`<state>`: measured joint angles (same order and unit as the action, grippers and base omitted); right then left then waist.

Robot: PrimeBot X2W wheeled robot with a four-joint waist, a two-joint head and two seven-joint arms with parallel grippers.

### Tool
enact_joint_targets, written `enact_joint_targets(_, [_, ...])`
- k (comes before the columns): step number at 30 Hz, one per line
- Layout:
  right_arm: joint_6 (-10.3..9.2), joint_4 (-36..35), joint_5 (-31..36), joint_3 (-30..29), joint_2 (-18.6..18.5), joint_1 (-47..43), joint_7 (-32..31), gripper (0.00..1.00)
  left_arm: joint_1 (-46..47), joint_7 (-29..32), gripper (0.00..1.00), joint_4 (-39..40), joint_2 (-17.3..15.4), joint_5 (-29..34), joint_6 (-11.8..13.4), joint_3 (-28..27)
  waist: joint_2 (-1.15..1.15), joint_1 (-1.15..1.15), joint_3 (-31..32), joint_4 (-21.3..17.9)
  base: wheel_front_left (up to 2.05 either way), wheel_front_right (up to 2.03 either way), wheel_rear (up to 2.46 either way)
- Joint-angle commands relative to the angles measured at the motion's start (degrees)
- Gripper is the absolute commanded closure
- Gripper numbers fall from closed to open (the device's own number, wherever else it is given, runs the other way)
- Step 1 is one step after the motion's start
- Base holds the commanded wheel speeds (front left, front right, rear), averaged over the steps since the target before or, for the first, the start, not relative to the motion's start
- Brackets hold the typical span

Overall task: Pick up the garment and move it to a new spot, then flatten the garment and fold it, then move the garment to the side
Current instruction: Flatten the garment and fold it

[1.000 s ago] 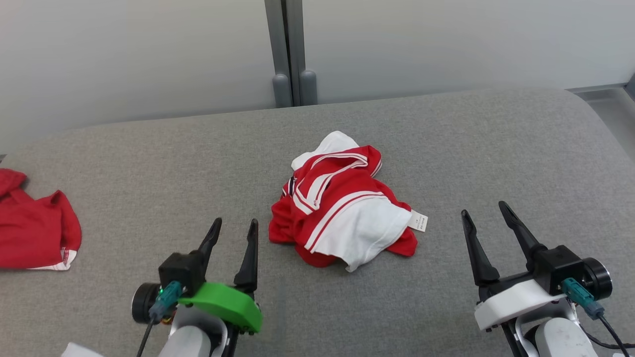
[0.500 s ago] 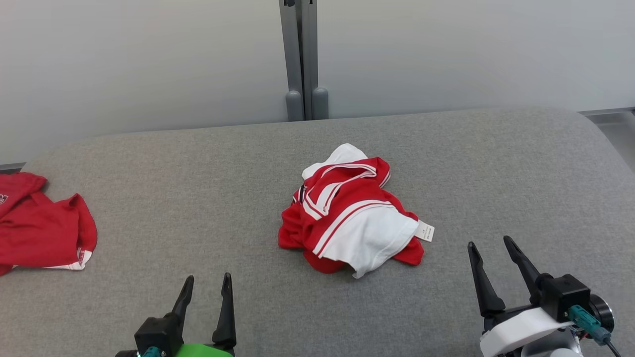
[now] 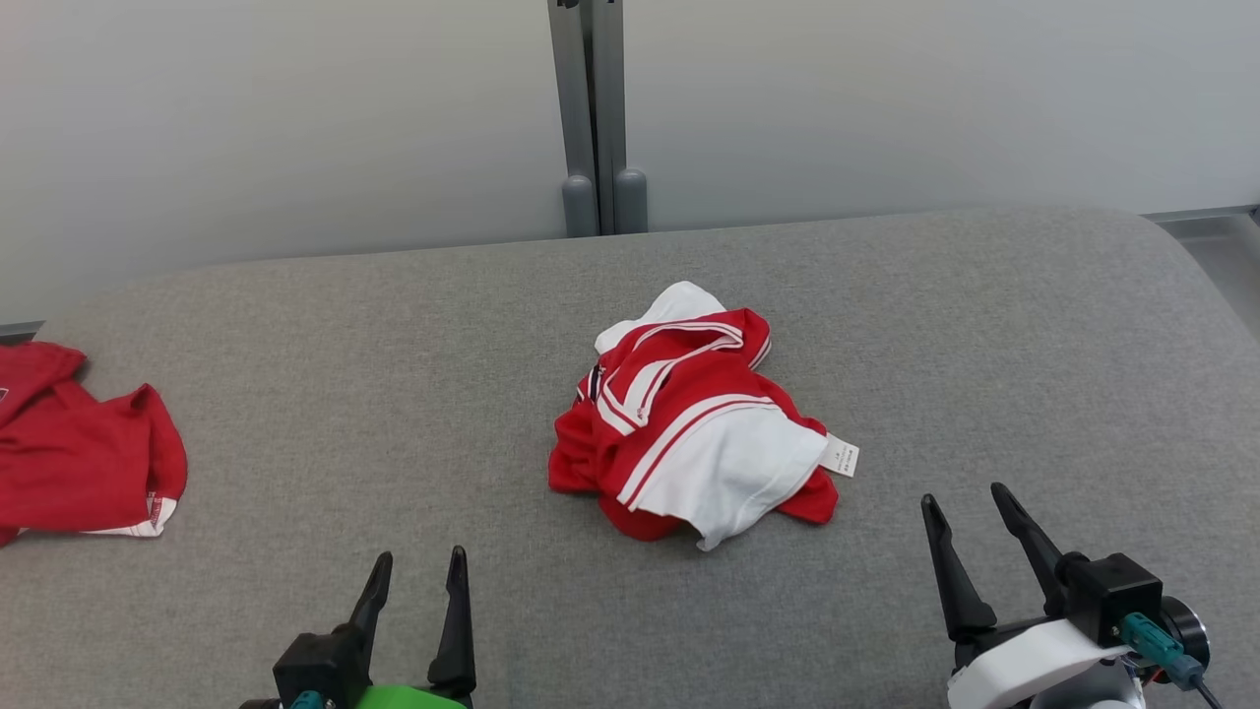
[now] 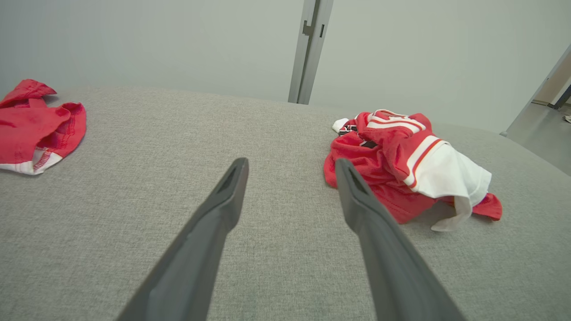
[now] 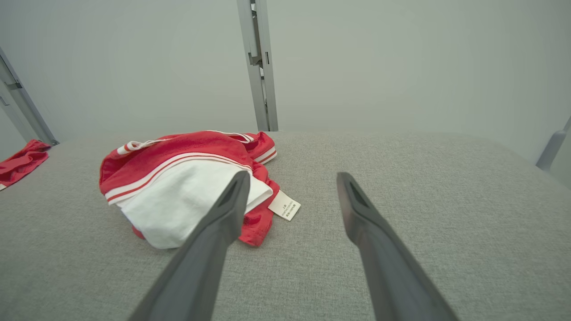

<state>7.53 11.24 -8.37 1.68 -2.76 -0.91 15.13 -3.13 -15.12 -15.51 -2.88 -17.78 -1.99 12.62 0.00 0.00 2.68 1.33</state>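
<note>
1. Left end effector (image 3: 421,554): spread fully wide, holding nothing. Hovering low over the bare table (image 3: 345,345) near its front edge, fingers pointing away, well short of the garment (image 3: 689,433) and off to its left.
2. Right end effector (image 3: 963,494): likewise wide open and empty. Low at the front right, nearer the garment than the left one but clearly apart from it.
3. Garment: a crumpled red-and-white heap at mid-table, beyond and between the two end effectors. White panel uppermost toward the near right, striped red folds behind it, care label (image 3: 842,456) poking out at the right edge and lying on the table.
4. Second red garment (image 3: 79,463): at the far left of the table, well apart from everything else. Judged not to be the target.
5. Step in hand, as judged: the very first, reaching in for the pick-up. Nothing lifted, flattened or folded yet.
6. Next move, as judged: forward and inward to the heap, down onto a raised fold or edge, closing on cloth alone rather than the table covering. Pinch deep enough to avoid slipping, then lift clear before carrying to the new spot.
</note>
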Motion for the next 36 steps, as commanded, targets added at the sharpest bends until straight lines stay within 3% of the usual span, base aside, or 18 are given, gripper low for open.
enact_joint_targets(1, [-0.08,0.19,-0.22,-0.31,-0.23,-0.05,0.04,0.0,0.25,-0.05,0.0,-0.05,-0.03,-0.38,0.27,-0.14,0.0,0.0,-0.03,0.07,0.0,0.0,0.0])
enact_joint_targets(18, [-0.08,0.38,0.06,-0.62,-0.22,0.53,0.04,0.0,1.9,-0.05,0.0,0.06,-0.04,-2.45,0.34,0.52,0.0,0.0,-0.56,0.06,0.0,0.0,0.0])
enact_joint_targets(25, [-0.08,0.25,0.43,0.3,-0.22,1.53,0.04,0.0,7.65,-0.05,0.0,-2.96,-0.04,-3.46,-0.81,5.18,0.0,0.0,-1.95,-1.45,0.0,0.0,0.0])
enact_joint_targets(36, [-0.08,-0.09,0.88,2.06,-0.23,3.53,0.04,0.0,21.35,-0.05,0.0,-16.35,-0.1,-6.43,-1.79,15.08,0.0,0.0,-6.59,-7.47,0.0,0.0,0.0])
